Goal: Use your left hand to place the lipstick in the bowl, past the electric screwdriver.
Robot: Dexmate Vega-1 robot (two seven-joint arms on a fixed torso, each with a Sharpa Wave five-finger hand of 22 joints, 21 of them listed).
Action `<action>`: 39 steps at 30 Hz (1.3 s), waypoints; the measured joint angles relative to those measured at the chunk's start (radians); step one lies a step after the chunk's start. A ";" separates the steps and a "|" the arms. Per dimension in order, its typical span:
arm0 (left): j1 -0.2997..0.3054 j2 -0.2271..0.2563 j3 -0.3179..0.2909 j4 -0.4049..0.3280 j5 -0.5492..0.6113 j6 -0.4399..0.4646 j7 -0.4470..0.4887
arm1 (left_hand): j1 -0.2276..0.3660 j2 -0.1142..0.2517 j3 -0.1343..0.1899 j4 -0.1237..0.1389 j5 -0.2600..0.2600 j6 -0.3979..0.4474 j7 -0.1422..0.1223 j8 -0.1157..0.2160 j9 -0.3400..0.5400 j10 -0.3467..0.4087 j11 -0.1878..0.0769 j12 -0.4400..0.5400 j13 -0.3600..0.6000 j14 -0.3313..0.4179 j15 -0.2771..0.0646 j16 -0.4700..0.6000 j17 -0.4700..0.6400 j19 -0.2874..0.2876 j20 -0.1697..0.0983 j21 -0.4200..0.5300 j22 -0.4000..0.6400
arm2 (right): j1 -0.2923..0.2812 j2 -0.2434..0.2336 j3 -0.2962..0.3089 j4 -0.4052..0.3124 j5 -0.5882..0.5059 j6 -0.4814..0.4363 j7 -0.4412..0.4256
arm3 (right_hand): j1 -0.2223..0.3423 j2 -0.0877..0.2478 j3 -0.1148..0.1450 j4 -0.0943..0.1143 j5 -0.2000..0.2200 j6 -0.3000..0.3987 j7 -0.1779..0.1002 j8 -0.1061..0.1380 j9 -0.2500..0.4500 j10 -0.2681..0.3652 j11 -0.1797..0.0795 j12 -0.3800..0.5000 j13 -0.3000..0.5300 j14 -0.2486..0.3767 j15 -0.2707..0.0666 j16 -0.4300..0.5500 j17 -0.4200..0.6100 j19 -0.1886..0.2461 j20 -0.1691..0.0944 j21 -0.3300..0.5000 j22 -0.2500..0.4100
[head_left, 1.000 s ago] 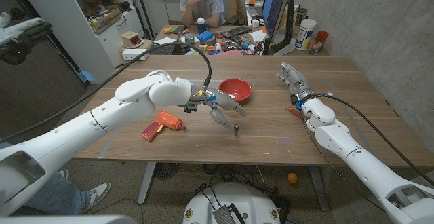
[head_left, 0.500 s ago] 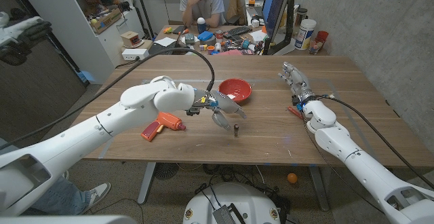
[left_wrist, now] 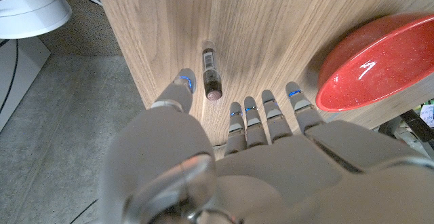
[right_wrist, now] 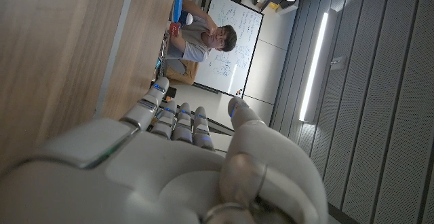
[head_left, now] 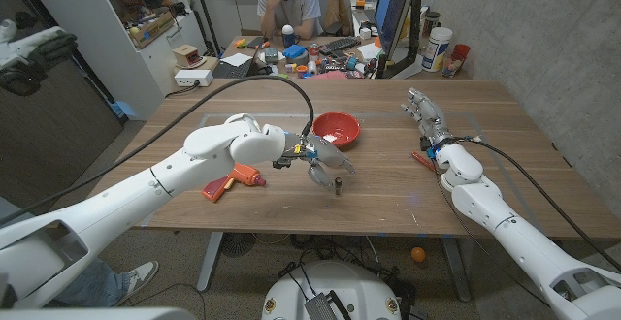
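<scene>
The lipstick (head_left: 338,186) stood upright near the table's (head_left: 388,204) front edge, nearer than the red bowl (head_left: 336,128). The left hand (head_left: 323,160) hovered just above it, fingers spread, holding nothing. The orange electric screwdriver (head_left: 231,178) lay to the left. The right hand (head_left: 424,116) rested at the far right, fingers extended and empty.

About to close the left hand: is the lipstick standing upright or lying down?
Upright. The lipstick stands on end on the table, ungrasped, beside the left hand's spread fingers.

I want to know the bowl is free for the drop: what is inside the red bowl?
The shallow red bowl looks empty in the head view: glossy red interior, nothing in it. The left hand covers part of its near rim. The small dark lipstick tube stands on the wooden table, nearer than the bowl.
</scene>
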 measured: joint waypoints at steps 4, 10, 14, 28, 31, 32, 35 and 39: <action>-0.002 -0.004 0.004 0.006 0.000 0.000 0.000 | 0.000 0.000 -0.002 -0.002 0.000 0.001 0.001 0.000 0.000 0.000 0.000 0.000 0.000 0.000 0.000 0.000 0.000 0.001 -0.001 0.000 0.000 | 0.000 0.000 0.001 0.005 0.002 0.000 0.000 | 0.000 0.000 0.000 0.000 0.000 0.000 0.000 0.000 0.000 0.000 0.000 0.000 0.000 0.000 0.000 0.000 0.000 0.000 0.000 0.000 0.000; -0.004 -0.015 0.015 0.016 0.012 0.005 -0.009 | 0.005 0.005 -0.008 0.000 0.000 0.018 -0.003 0.000 0.000 0.016 -0.009 0.007 0.000 0.011 -0.011 0.005 0.000 0.011 -0.001 0.004 0.000 | 0.000 0.003 0.001 0.012 0.006 0.002 0.003 | 0.000 0.000 0.000 0.000 0.000 0.000 0.000 0.000 0.000 0.000 0.000 0.000 0.000 0.005 0.006 0.000 0.005 0.000 0.000 0.000 0.000; -0.004 -0.020 0.021 0.017 0.017 0.008 -0.011 | 0.009 0.009 -0.017 0.000 0.000 0.039 -0.011 0.006 0.000 0.031 -0.016 0.011 0.005 0.027 -0.020 0.012 0.000 0.037 -0.001 0.012 0.004 | 0.000 0.005 0.001 0.015 0.007 0.006 0.006 | 0.000 0.000 0.000 0.000 0.000 0.000 0.000 0.000 0.000 0.000 0.000 0.000 0.000 0.005 0.006 0.000 0.005 0.000 0.000 0.000 0.000; -0.002 -0.046 0.039 0.021 0.045 0.039 -0.012 | 0.125 0.024 -0.054 -0.015 0.004 0.172 -0.034 0.034 0.005 0.177 -0.054 0.065 0.023 0.215 -0.065 0.078 0.010 0.329 0.000 0.121 0.014 | -0.005 0.007 0.011 0.022 0.017 0.030 0.014 | 0.000 0.000 -0.004 0.004 0.000 0.000 0.000 0.000 0.000 0.000 0.000 0.000 0.000 0.005 0.006 0.000 0.005 0.005 0.005 0.000 0.000; 0.000 -0.055 0.044 0.023 0.047 0.042 -0.010 | 0.161 0.029 -0.066 -0.014 0.005 0.210 -0.037 0.043 0.007 0.225 -0.069 0.082 0.031 0.261 -0.077 0.095 0.010 0.397 -0.001 0.145 0.012 | -0.008 0.007 0.013 0.022 0.022 0.035 0.015 | 0.000 0.000 -0.004 0.004 0.000 0.000 0.000 0.000 0.000 0.004 0.004 0.000 0.000 0.009 0.009 0.000 0.005 0.005 0.005 0.000 0.000; 0.001 -0.057 0.045 0.024 0.053 0.053 -0.003 | 0.174 0.031 -0.066 -0.014 0.005 0.224 -0.034 0.043 0.009 0.238 -0.077 0.087 0.034 0.276 -0.080 0.101 0.010 0.417 -0.001 0.152 0.012 | -0.014 0.007 0.019 0.022 0.023 0.037 0.016 | -0.001 -0.001 -0.004 0.004 0.000 0.000 0.000 0.000 0.000 0.004 0.004 0.000 0.000 0.011 0.011 0.000 0.005 0.005 0.005 0.000 0.000; 0.001 -0.066 0.051 0.027 0.058 0.063 0.004 | 0.222 0.041 -0.076 -0.015 0.012 0.278 -0.034 0.060 0.010 0.294 -0.094 0.106 0.044 0.338 -0.103 0.127 0.015 0.480 -0.004 0.173 0.007 | -0.019 0.005 0.023 0.022 0.027 0.040 0.016 | -0.004 -0.004 -0.004 0.004 0.000 0.004 -0.004 0.000 0.000 0.005 0.005 0.000 0.000 0.014 0.007 0.000 0.005 0.005 0.005 0.000 0.000; 0.003 -0.075 0.055 0.028 0.064 0.077 0.013 | 0.287 0.055 -0.090 -0.018 0.012 0.361 -0.039 0.085 0.015 0.374 -0.099 0.133 0.059 0.419 -0.129 0.169 0.025 0.563 -0.019 0.205 0.005 | -0.023 0.004 0.027 0.022 0.031 0.041 0.016 | -0.004 -0.004 -0.004 0.004 0.000 0.004 -0.004 0.000 0.000 0.005 0.005 0.000 0.000 0.014 0.007 0.000 0.009 0.005 0.005 0.000 0.000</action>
